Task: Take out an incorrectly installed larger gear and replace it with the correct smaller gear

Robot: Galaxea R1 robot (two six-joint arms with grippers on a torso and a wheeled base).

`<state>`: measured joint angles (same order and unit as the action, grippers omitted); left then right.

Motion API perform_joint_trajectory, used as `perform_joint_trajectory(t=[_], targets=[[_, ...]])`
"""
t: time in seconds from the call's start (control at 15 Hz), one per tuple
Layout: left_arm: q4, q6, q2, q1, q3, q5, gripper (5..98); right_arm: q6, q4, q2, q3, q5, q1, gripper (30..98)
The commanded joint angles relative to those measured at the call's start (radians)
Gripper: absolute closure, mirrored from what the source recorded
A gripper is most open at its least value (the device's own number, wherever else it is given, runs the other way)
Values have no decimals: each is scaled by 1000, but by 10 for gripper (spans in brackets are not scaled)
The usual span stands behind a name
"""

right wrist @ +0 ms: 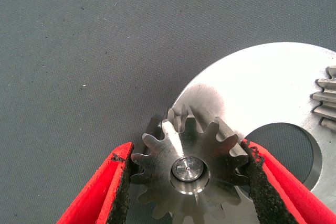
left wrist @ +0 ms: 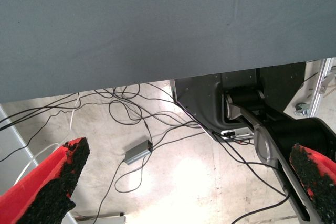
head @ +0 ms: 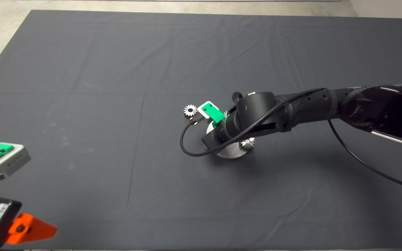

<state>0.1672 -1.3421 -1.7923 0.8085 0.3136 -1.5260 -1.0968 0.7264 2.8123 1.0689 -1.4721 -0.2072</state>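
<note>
Two pads of the right hand (right wrist: pixel 186 174) clamp the smaller gear (right wrist: pixel 188 169), seated over a pin on the round metal plate (right wrist: pixel 262 87) mid-tabletop. Left hand (left wrist: pixel 178 182) sits parked at the tabletop's lower left edge, fingers spread, gripping nothing. Risk: letting go crooked could tilt the gear and jam it on the pin.

Mat (head: pixel 117 87): dark matt cloth, faintly creased. Gear (right wrist: pixel 191 174): bright brushed steel, flat face, short even teeth, shiny pin in bore. Plate (right wrist: pixel 268 93): smooth silvery metal, satin sheen. Right gripper (right wrist: pixel 189 182) fingers: glossy red plastic; pads (right wrist: pixel 260 187) black, rough, crumbly.
</note>
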Motion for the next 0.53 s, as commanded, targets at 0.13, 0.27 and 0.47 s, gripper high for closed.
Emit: perform_joint_trajectory(t=[0.13, 0.27, 0.47], targets=[[-3, 6, 1, 0, -12, -14, 53, -3, 30, -1, -17, -13, -14, 768], [-3, 6, 1, 0, -12, -15, 53, 3, 30, 3, -17, -13, -12, 779], [-3, 6, 0, 0, -12, -16, 53, -3, 26, 3, -15, -11, -14, 779]])
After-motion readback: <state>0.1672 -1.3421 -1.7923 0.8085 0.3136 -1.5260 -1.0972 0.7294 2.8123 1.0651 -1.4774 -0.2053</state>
